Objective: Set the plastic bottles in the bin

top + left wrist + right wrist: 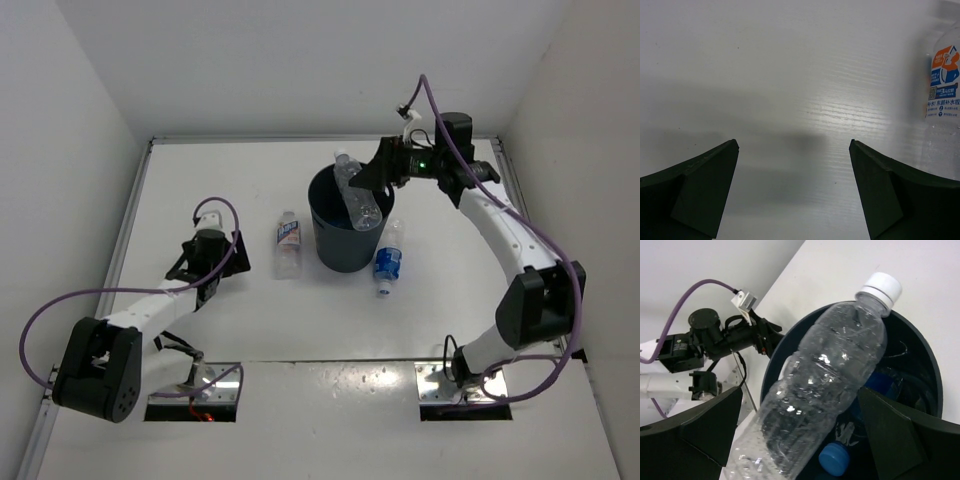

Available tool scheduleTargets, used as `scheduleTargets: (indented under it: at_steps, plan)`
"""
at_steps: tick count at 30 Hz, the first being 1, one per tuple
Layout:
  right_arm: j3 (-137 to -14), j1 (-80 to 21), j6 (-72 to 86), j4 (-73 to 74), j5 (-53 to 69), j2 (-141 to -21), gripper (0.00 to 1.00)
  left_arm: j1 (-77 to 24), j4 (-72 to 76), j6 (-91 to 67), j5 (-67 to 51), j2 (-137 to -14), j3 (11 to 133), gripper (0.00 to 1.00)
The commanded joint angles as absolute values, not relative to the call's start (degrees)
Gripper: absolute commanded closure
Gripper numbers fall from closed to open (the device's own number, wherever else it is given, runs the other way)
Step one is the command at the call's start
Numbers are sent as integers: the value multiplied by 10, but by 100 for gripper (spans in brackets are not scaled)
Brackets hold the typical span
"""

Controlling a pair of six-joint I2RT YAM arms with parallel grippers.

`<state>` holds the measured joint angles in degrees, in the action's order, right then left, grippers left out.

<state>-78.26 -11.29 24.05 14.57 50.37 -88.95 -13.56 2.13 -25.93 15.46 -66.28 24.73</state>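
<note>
The dark bin [340,255] stands mid-table. An unlabelled clear bottle [357,200] leans in its mouth, white cap sticking out over the far rim. My right gripper [366,178] hovers over the bin, open, its jaws on either side of that bottle [815,390], with a gap at the left jaw. Inside the bin [929,357] lies a blue-capped bottle [834,459]. A white-blue labelled bottle [288,243] lies left of the bin, a blue-labelled one [389,258] to its right. My left gripper [238,262] is open and empty, low over the table, left of the white-blue bottle [942,95].
White walls enclose the table at the back and both sides. Two metal base plates [195,390] sit at the near edge. The left arm and its purple cable [700,335] show beyond the bin in the right wrist view.
</note>
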Motion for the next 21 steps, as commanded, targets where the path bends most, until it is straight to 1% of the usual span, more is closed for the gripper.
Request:
scheduleTargets:
  at_steps: [1, 4, 5, 7, 8, 9, 10, 13, 14, 15, 16, 17, 20, 21]
  plan:
    - [-795, -116, 244, 127, 495, -902, 0, -147, 28, -255, 167, -657, 266, 0]
    - [-795, -116, 244, 127, 495, -913, 0, -152, 28, -255, 172, -657, 266, 0]
    - [-795, -116, 244, 127, 495, -913, 3, -152, 28, -255, 172, -657, 266, 0]
    - [-795, -121, 250, 122, 495, -925, 4, -152, 28, -255, 172, -652, 266, 0]
    - [-795, -121, 250, 122, 490, -925, 8, -152, 28, -255, 172, -652, 266, 0]
    - [-795, -127, 250, 122, 490, -925, 9, -152, 28, -255, 172, -652, 266, 0]
    - [-795, -133, 250, 122, 484, -932, 9, -152, 28, -255, 172, -652, 266, 0]
    - [-795, -139, 256, 122, 484, -937, 13, -152, 28, -260, 177, -652, 266, 0]
    - [-795, -139, 256, 122, 484, -944, 16, -152, 28, -260, 178, -652, 266, 0]
    - [-795, -139, 262, 115, 479, -944, 16, -152, 28, -260, 178, -652, 266, 0]
    - [-795, -139, 275, 104, 479, -944, 17, -152, 28, -260, 178, -652, 266, 0]
    - [-795, -139, 282, 98, 479, -944, 23, -152, 28, -260, 178, -652, 266, 0]
    - [-804, -133, 287, 91, 473, -949, 30, -152, 28, -260, 178, -652, 266, 0]
    - [-809, -133, 287, 86, 473, -949, 34, -152, 28, -260, 178, -652, 266, 0]
